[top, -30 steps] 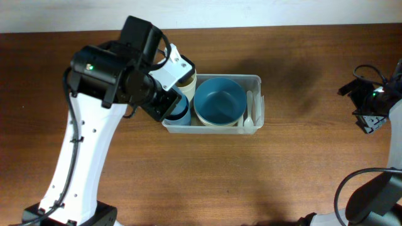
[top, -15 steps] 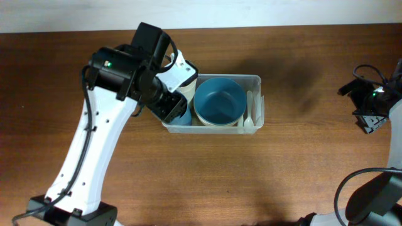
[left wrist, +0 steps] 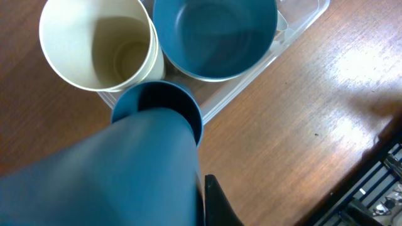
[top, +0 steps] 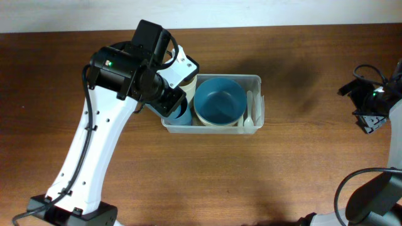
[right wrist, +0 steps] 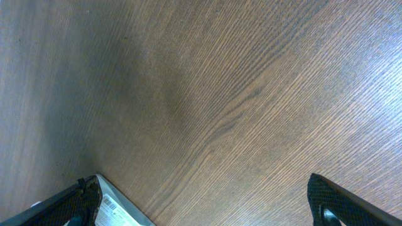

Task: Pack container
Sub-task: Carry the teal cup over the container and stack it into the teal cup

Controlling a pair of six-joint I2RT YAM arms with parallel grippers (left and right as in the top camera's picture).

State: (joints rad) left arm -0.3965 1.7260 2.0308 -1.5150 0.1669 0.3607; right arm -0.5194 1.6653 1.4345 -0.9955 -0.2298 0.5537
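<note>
Placing a blue cup (left wrist: 157,125) looks the step in hand; the left gripper (top: 168,105) clamps it over the left end of the container (top: 254,81), mid-table, beside a cream cup (left wrist: 94,44); next, seat it and release. The right gripper (top: 369,112) hangs wide open.

No word, brand or number can be read in any view. The only marking is a small white printed sticker (right wrist: 108,204) with fine dark barcode-like lines. It sits on a pale grey surface (right wrist: 129,218) at the lower left edge of the right wrist view, and its print is too small and blurred to make out.
</note>
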